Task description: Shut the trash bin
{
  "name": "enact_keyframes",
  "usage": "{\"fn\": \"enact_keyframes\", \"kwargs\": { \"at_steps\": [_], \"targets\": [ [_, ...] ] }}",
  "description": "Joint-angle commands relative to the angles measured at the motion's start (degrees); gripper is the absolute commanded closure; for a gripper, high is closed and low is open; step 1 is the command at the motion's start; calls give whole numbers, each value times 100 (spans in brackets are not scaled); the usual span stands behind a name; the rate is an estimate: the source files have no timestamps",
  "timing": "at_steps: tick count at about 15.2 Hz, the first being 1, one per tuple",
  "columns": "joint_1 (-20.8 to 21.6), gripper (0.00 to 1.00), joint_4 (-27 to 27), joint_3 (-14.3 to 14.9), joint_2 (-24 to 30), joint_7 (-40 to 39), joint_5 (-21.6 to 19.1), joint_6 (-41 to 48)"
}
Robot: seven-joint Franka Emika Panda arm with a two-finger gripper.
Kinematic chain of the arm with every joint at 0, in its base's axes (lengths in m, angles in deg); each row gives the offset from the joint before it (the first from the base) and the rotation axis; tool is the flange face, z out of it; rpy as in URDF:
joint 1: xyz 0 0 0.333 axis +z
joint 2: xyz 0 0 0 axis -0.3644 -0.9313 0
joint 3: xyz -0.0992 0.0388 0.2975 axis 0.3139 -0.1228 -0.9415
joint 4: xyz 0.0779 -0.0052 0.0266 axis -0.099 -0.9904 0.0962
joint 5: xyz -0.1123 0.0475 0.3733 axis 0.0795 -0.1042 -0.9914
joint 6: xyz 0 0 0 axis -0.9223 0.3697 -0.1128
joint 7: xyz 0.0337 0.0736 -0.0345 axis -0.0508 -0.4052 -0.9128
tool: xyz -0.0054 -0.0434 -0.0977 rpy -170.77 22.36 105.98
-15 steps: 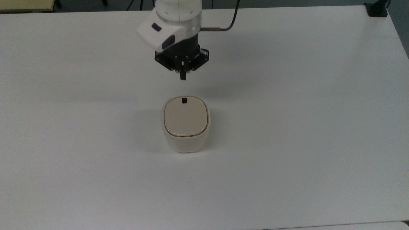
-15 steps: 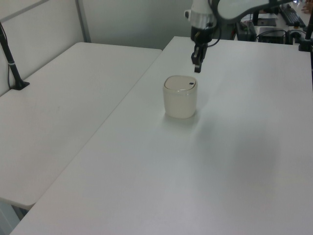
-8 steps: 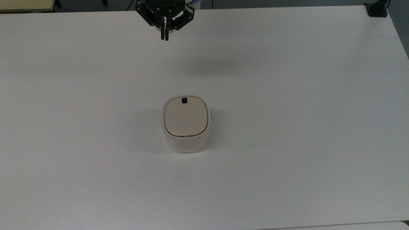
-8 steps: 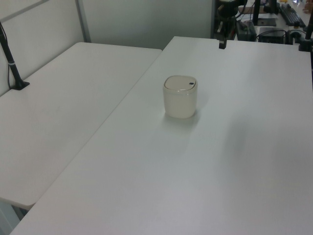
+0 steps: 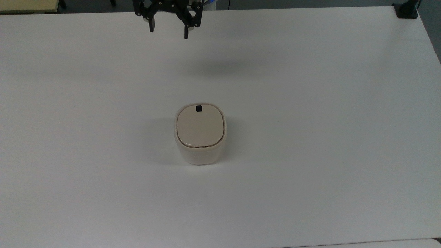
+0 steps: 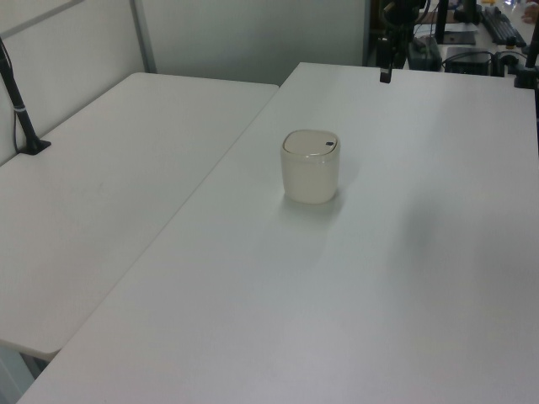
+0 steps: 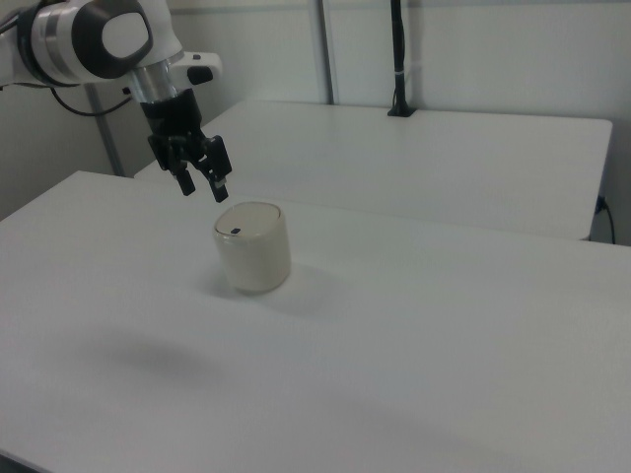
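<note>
Cream-white rounded-square plastic trash bin (image 5: 200, 135), beige lid down | black claw (image 5: 168, 31) spread wide, empty, well clear | we judge the only risk a needless return toppling it

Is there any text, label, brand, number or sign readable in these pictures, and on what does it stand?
None can be read.
The trash bin carries only a small black square mark near one edge of its beige lid, with no lettering on it.
The hand, open above the far side of the white table, shows no legible marking.
</note>
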Motion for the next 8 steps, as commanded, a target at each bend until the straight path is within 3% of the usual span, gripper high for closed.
{"fn": "enact_keyframes", "kwargs": {
  "at_steps": [1,8],
  "targets": [
    [36,0,-106,15,123,-278,5,297],
    [45,0,34,15,132,-305,-108,491]
  ]
}}
